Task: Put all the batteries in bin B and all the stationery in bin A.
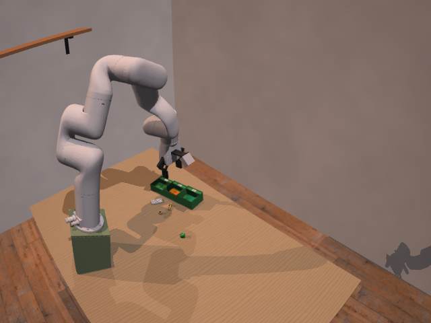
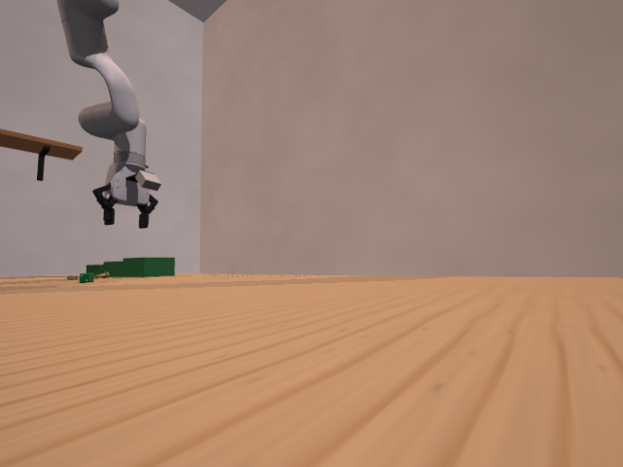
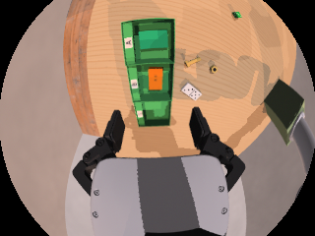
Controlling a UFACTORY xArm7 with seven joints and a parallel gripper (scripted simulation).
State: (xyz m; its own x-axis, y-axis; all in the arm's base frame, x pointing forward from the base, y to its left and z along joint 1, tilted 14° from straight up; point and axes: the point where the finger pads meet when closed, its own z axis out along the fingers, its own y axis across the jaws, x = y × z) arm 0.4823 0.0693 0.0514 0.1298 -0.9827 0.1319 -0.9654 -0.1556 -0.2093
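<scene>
Three green bins (image 1: 177,189) stand joined in a row on the table. In the wrist view the far bin is marked A (image 3: 153,41) and holds a flat teal thing. The middle bin is marked B (image 3: 154,82) and holds a small orange thing (image 3: 156,79), which also shows in the top view (image 1: 174,191). The near bin's (image 3: 156,112) label is too small to read. My gripper (image 3: 157,116) (image 1: 170,168) (image 2: 126,218) is open and empty. It hangs well above the near end of the row, and the exterior view shows it high over the bins.
A small white flat thing (image 1: 156,200), two small brass things (image 1: 169,206) (image 1: 159,212) and a small green thing (image 1: 182,235) lie on the table beside the bins. The robot's green base (image 1: 90,243) stands to the left. Walls close off the back.
</scene>
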